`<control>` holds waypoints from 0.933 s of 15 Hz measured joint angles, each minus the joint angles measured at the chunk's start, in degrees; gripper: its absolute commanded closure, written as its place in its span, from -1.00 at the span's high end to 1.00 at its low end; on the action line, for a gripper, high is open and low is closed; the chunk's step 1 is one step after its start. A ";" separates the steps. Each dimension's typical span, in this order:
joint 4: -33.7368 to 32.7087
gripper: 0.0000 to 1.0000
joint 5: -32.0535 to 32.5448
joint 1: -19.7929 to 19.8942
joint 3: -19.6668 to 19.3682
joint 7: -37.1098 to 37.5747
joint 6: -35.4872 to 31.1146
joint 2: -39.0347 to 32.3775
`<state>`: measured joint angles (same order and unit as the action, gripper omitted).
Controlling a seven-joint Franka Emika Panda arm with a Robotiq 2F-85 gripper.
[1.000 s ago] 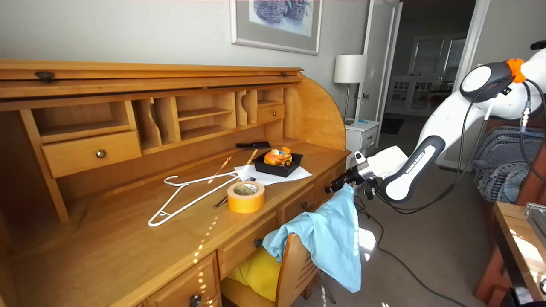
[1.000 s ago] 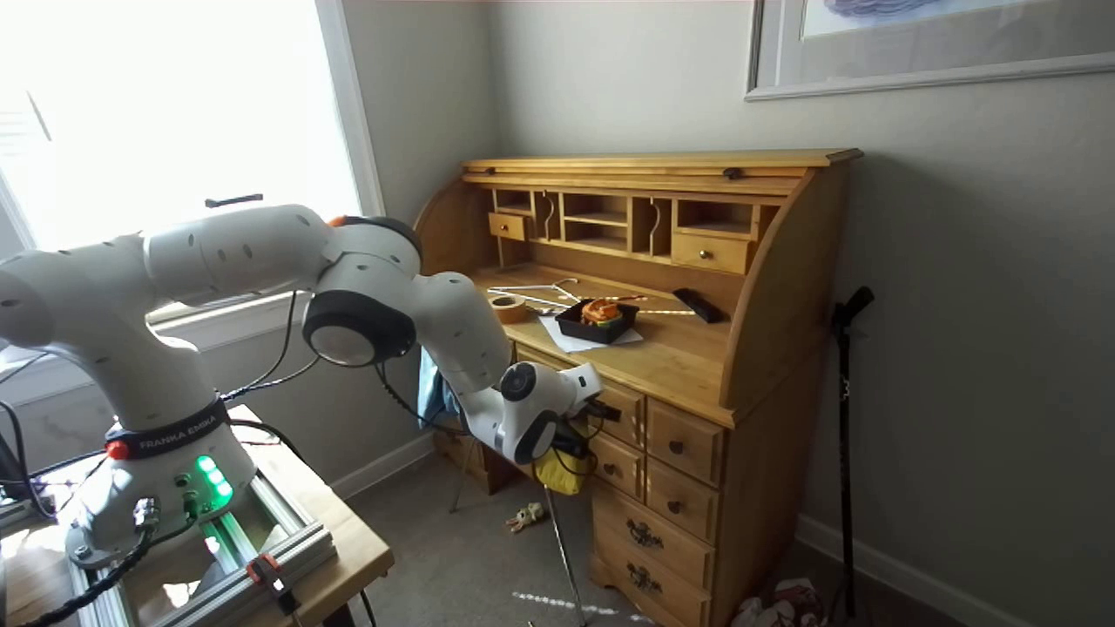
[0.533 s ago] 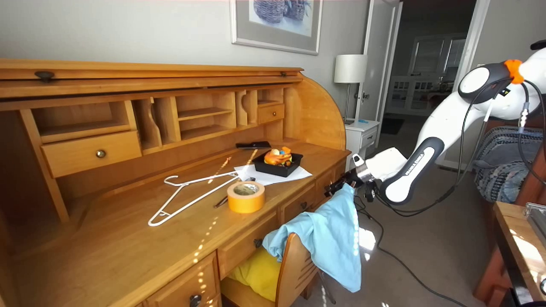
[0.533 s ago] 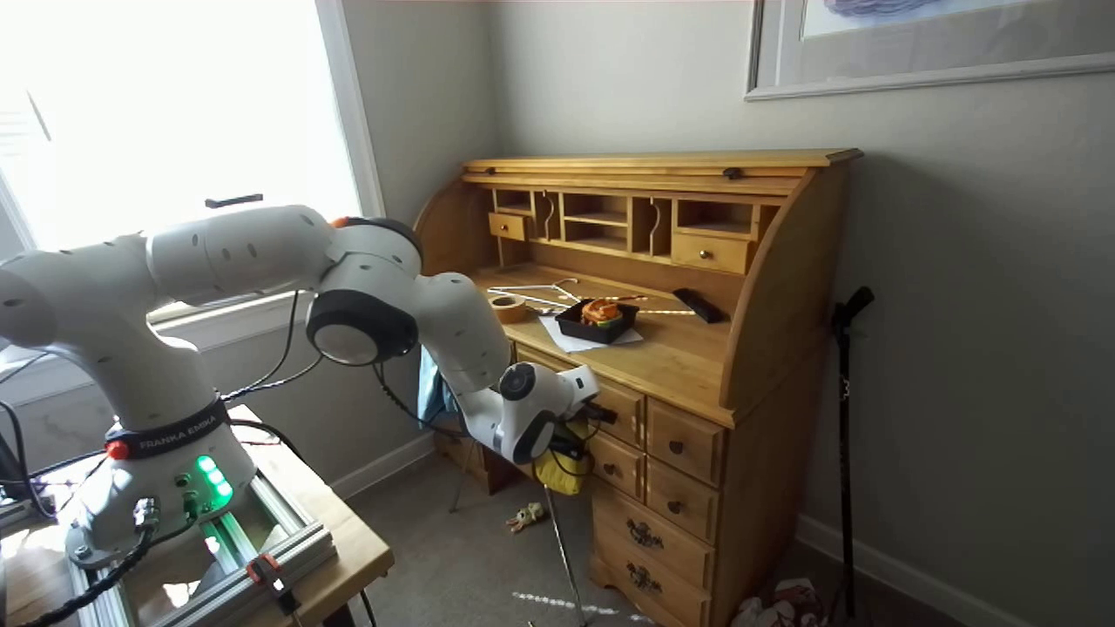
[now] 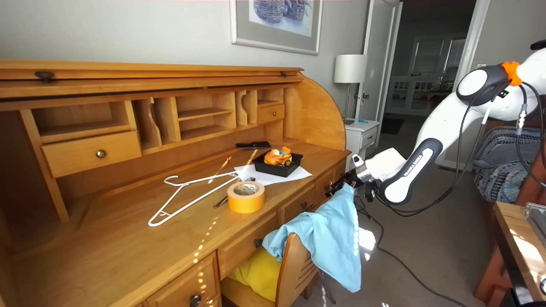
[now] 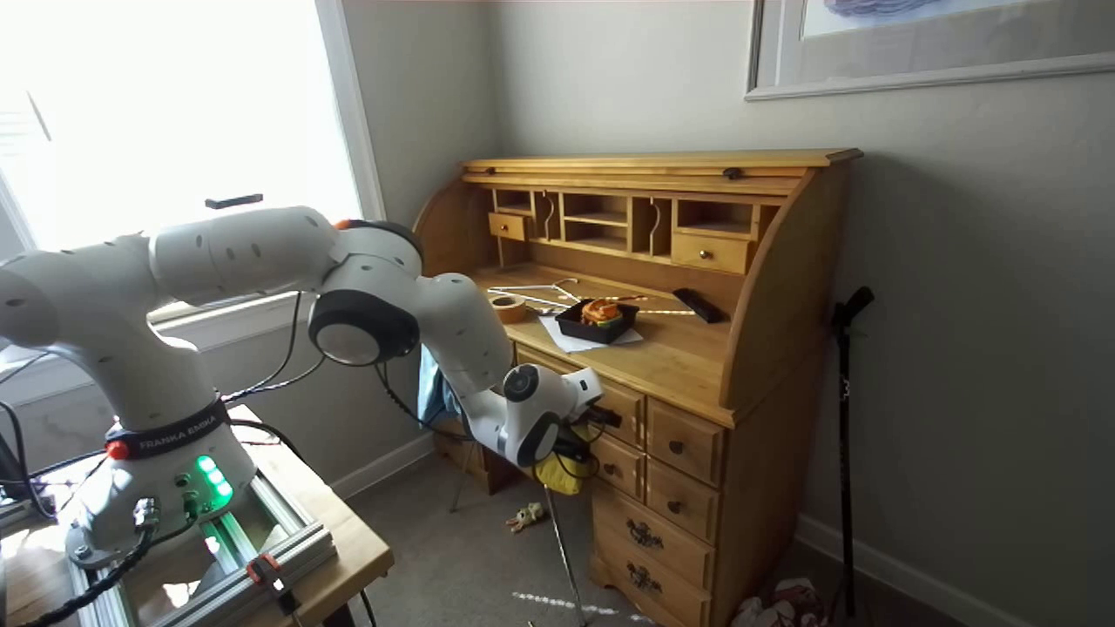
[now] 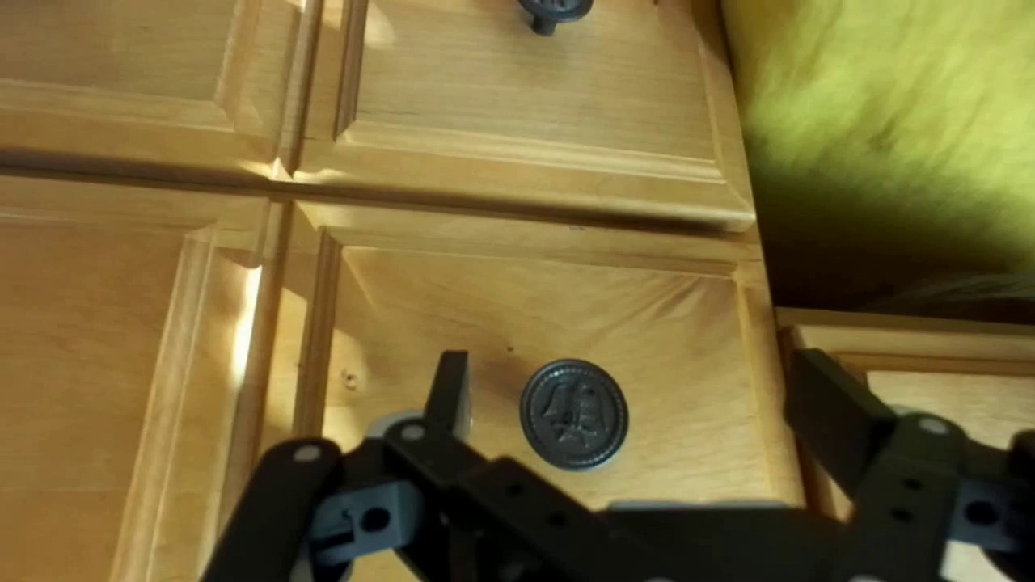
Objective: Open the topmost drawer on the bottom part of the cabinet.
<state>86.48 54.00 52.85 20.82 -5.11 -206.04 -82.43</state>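
The cabinet [image 6: 778, 488] is a honey-coloured oak roll-top desk, seen in both exterior views. The drawer [image 6: 629, 402] in front of my gripper is a top drawer of the lower pedestal, next to the chair space, and looks shut. In the wrist view, its front [image 7: 647, 323] has a dark round knob [image 7: 574, 414]. My gripper [image 7: 635, 396] is open. The knob shows between its fingers, nearer the left finger [image 7: 449, 392]; I cannot tell the depth between them. In both exterior views, the gripper [image 5: 329, 189] is close to the drawer fronts, and it partly hides this one [image 6: 610, 416].
A chair [image 5: 294, 266] with a light blue cloth [image 5: 332, 243] and a yellow pillow [image 5: 260, 273] stands just beside the gripper. The pillow also shows in the wrist view [image 7: 889, 121]. A black tray [image 5: 277, 168], tape roll [image 5: 246, 200] and hanger [image 5: 187, 204] lie on the desktop.
The arm's upper links have shifted slightly. The gripper has barely moved and stays at the drawer fronts. The cabinet and the things on it look the same.
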 measured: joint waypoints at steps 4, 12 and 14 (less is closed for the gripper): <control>-1.00 0.47 -1.75 -0.68 -1.28 0.00 0.00 -0.01; -1.88 -0.47 -2.63 -1.75 -2.48 0.02 0.00 -0.03; -1.92 -0.76 -2.66 -1.90 -2.49 0.03 0.00 -0.03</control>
<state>84.55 51.34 50.94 18.34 -5.09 -206.04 -82.46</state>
